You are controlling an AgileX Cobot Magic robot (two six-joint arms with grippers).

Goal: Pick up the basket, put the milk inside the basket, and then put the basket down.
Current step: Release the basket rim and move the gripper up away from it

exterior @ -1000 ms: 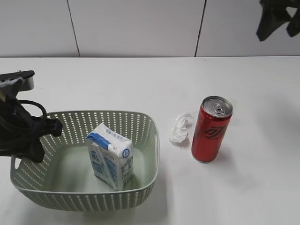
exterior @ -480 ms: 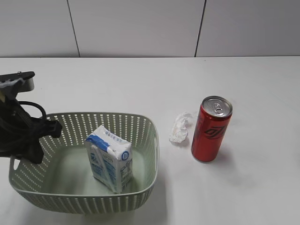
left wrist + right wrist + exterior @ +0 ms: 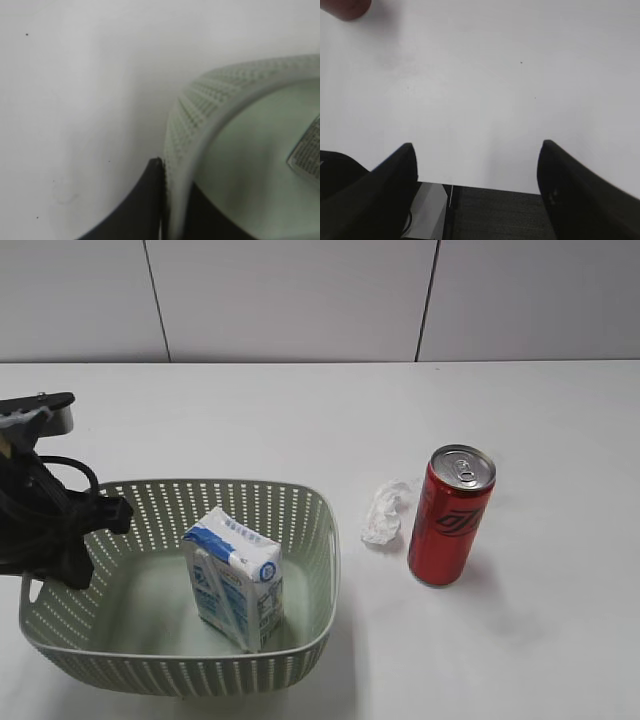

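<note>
I am looking at the white table (image 3: pixel 560 440), which is carrying everything here. The basket (image 3: pixel 310 540) is sitting at its near left corner, and my left gripper (image 3: pixel 170 220) is clamping the basket's left wall, one dark finger (image 3: pixel 135 205) outside and the other inside the rim in the left wrist view. The milk (image 3: pixel 233 575) is standing upright inside the basket, leaning toward its near right corner. The red can (image 3: pixel 450 515) is standing upright to the right of the basket, well apart from it. My right gripper (image 3: pixel 477 165) is hanging spread wide over bare table, gripping nothing. A crumpled white scrap (image 3: pixel 385 512) is lying just left of the can
</note>
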